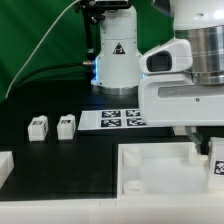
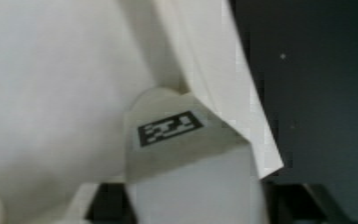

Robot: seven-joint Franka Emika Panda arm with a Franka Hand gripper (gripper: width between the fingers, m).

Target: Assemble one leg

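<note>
In the wrist view my gripper (image 2: 202, 205) is shut on a white leg (image 2: 179, 150) with a black-and-white tag on its face. Dark fingers (image 2: 108, 205) press it from both sides. The leg's tip lies against the large white tray (image 2: 51, 90), beside its raised wall. In the exterior view the gripper (image 1: 207, 148) hangs over the tray's (image 1: 150, 172) right end. The held leg's tag (image 1: 217, 165) shows just below the gripper. Two more legs (image 1: 38, 126) (image 1: 67, 125) stand on the black table at the exterior view's left.
The marker board (image 1: 122, 119) lies in front of the robot base (image 1: 115, 60). Another white part (image 1: 5, 165) shows at the exterior view's left edge. The arm's white body (image 1: 185, 80) covers the right side of the scene.
</note>
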